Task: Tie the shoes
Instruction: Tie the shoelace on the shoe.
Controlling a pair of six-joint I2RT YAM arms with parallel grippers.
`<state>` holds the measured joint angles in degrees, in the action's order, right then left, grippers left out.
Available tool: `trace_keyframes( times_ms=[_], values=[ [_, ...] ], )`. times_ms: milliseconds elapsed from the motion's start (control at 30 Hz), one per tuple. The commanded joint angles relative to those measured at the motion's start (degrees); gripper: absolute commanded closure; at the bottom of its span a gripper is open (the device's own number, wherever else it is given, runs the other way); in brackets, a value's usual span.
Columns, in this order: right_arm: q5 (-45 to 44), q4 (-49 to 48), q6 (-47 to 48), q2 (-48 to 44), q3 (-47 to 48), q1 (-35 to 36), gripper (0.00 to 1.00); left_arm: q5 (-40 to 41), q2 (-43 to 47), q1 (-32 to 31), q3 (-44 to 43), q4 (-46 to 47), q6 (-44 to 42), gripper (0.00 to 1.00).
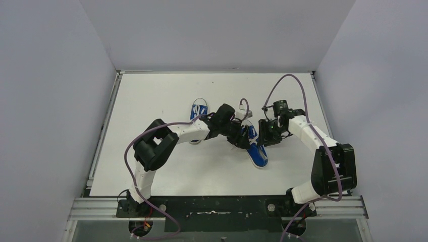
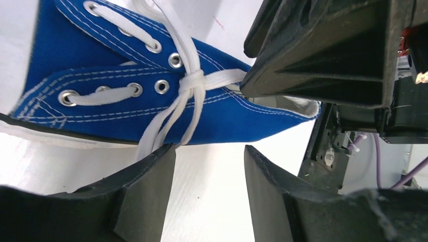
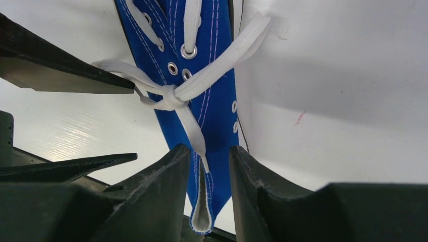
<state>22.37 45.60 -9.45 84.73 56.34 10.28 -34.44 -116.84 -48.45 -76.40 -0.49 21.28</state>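
Top view: left gripper (image 1: pixel 236 135) and right gripper (image 1: pixel 266 132) meet over one shoe (image 1: pixel 256 151), other shoe (image 1: pixel 199 111) back along left's forearm | left wrist: we're spread, empty, lace strands (image 2: pixel 166 121) just ahead | right wrist: jaws slightly apart, lace tail (image 3: pixel 194 133) between them; we should pinch low, pull away from knot (image 3: pixel 171 97)

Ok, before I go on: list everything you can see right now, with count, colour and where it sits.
shoes: two, blue with white soles; one mid-table between the grippers, the second further left, behind the left arm.
laces: white; on the middle shoe tied in a bow, loops either side of the knot.
table: one, white, under everything.
walls: pale grey, on three sides.
cables: purple, along both arms.
left arm, right arm: white and black, reaching in from the near edge.
left gripper: black, open, beside the middle shoe, nothing between its fingers.
right gripper: black, jaws apart either side of that shoe's heel end.
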Motion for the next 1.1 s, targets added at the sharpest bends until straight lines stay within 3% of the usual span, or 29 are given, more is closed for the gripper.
trace_keyframes(
  times_ms=[0,267,633,867,1067],
  values=[
    [0.53,-2.88,0.99,0.71,0.65,0.54,0.63,2.16,-0.64,-0.15,-3.23,0.58,-2.29,0.51],
    [1.07,-2.97,1.43,1.21,1.06,0.69,0.61,3.44,-1.69,-0.39,-5.73,-1.88,-3.52,0.48],
    [0.66,-2.42,2.37,1.17,1.72,1.05,0.82,2.22,-5.92,-1.64,-9.39,-3.71,-3.52,0.66],
    [0.18,1.57,3.32,-0.3,2.95,1.05,0.97,1.3,-3.65,-1.58,-10.31,-8.63,-6.07,1.0],
    [-0.33,4.94,0.43,-3.45,2.8,0.78,1.0,-1.02,2.32,-0.8,-4.93,-10.47,-5.68,1.0]
  ],
)
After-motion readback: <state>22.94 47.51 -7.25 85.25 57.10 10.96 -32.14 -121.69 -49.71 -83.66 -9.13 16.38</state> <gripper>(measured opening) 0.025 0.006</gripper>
